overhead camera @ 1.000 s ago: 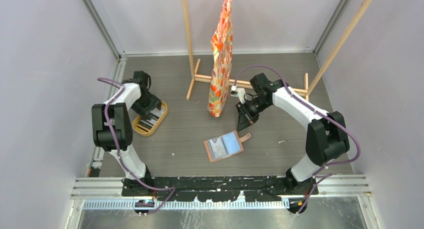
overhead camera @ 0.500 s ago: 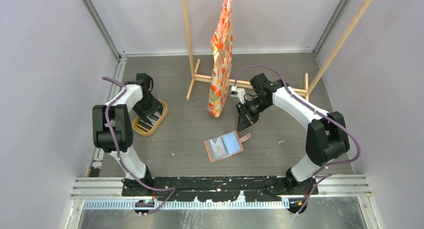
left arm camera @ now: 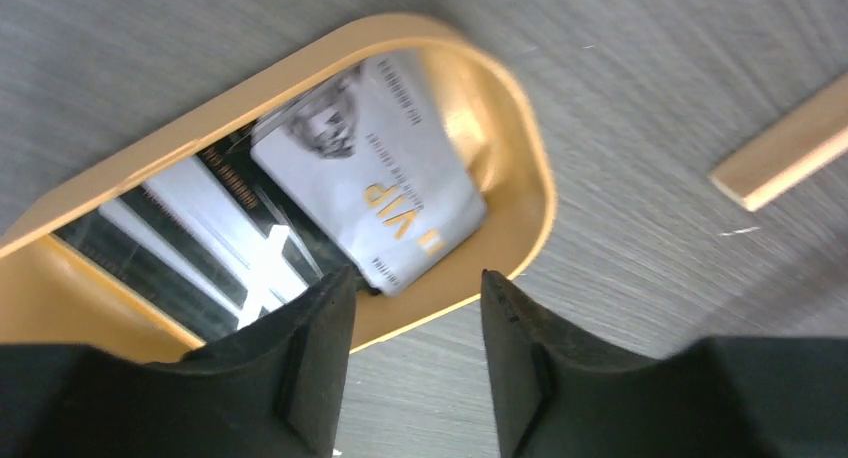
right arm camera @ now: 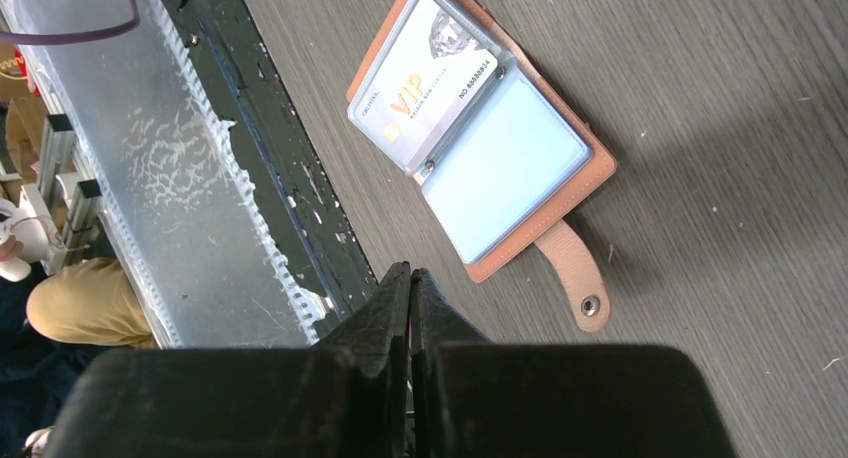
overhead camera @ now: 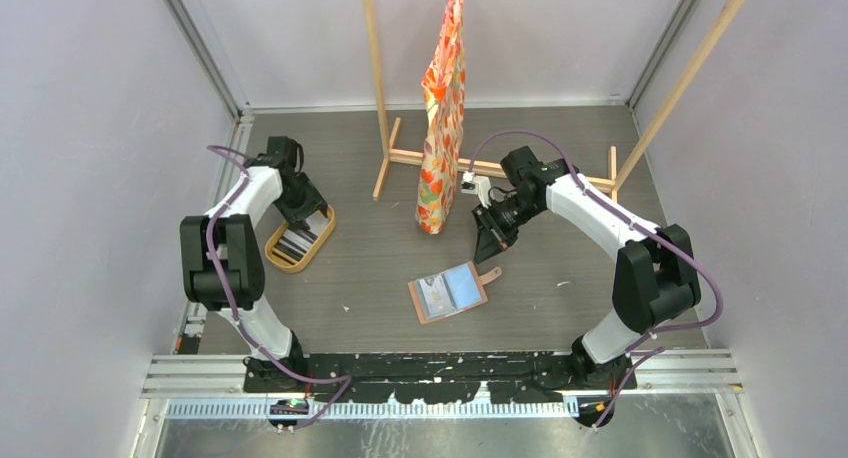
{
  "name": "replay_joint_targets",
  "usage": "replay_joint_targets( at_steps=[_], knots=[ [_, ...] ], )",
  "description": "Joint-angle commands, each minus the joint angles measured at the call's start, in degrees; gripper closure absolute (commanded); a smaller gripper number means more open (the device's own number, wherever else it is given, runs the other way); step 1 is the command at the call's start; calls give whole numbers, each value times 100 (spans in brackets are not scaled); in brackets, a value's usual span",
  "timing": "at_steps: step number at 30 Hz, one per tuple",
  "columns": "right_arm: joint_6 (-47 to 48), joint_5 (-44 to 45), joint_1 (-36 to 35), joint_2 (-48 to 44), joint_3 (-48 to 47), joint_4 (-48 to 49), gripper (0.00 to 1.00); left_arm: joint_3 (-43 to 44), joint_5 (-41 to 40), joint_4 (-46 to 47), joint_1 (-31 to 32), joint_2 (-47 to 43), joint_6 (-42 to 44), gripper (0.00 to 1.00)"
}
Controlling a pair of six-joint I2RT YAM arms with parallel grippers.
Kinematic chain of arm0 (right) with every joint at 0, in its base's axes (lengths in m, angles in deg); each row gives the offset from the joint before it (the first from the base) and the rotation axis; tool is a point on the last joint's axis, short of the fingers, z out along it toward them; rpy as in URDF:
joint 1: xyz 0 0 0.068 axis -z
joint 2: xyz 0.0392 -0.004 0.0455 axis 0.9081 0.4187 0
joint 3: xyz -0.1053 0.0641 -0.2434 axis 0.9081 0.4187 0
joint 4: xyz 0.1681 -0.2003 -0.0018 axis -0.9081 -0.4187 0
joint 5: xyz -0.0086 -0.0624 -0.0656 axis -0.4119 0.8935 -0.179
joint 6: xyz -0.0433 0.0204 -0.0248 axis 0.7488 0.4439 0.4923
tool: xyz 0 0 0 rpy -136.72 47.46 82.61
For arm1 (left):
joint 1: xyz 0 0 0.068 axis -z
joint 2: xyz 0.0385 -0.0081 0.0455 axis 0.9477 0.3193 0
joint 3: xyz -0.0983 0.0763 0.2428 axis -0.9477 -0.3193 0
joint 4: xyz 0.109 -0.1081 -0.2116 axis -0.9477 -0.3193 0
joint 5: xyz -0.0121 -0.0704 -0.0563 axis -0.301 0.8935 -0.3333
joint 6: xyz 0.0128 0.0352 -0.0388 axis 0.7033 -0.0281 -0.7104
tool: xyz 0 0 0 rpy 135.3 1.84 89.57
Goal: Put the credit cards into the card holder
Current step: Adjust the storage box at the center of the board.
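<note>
On the left side of the surface point(overhead camera: 370, 268) sits an oval tray point(overhead camera: 275, 255) with a yellow rim, and most of the credit cards point(left arm camera: 300, 208) lie inside it in a loose, overlapping heap. Uppermost is a white card point(left arm camera: 375, 173) with gold "VIP" lettering and a printed face. Its corner leans towards the rounded end of the tray. Beneath and beside it are dark cards point(left arm camera: 150, 253) with pale stripes. How many there are I cannot tell.

The left claw point(left arm camera: 415, 288) hangs over the tray with its two black fingers point(left arm camera: 310, 348) spread and nothing between them. In the wrist view, the tray's rim and the edge of the white card show in the gap.

The card holder point(overhead camera: 450, 291) lies open and flat in the middle of the surface, towards the near edge, well apart from the tray. Its left pocket holds one white VIP card point(right arm camera: 425, 83). The right pocket point(right arm camera: 505, 168) is plain grey-blue. The snap tab point(right arm camera: 577, 278) sticks out to the right, flat on the surface.

The right claw point(right arm camera: 408, 278) is above the surface just beyond the holder's far right corner. Its fingers are pressed together, with nothing visible between them.

Farther back, an orange patterned bag point(overhead camera: 442, 118) hangs from a wooden rack point(overhead camera: 400, 156).
</note>
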Motion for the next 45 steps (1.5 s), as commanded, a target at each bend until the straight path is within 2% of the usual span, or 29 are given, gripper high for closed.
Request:
replay_joint_targets(
  at_steps=[1,2,4,6,13,18,23,28,32,40,45],
  knots=[
    [98,-124,15,-252,-189,-63,95,548,629,415,27,274,208,58],
    [109,-118,19,-257,-193,-64,95,641,728,372,27,450,198,67],
    [126,-100,20,-264,-196,-69,95,639,670,454,29,567,115,78],
    [122,-98,19,-282,-196,-78,95,577,490,540,23,674,87,78],
    [163,-128,21,-293,-200,-110,95,549,718,744,-77,1173,147,80],
    [202,-142,13,-327,-203,-144,95,279,378,343,-188,1088,-159,91],
    [233,-196,13,-410,-205,-172,95,-547,-223,27,-262,340,-458,91],
    [264,-203,18,-490,-190,-191,95,-948,-506,-264,-502,-185,-598,91],
    [265,-220,18,-554,-181,-191,94,-1011,-457,-448,-701,-71,-512,90],
    [281,-219,31,-601,-156,-191,94,-773,-558,-595,-706,-37,51,89],
    [303,-245,35,-592,-158,-221,94,-350,138,-665,-687,645,815,88]
  ],
)
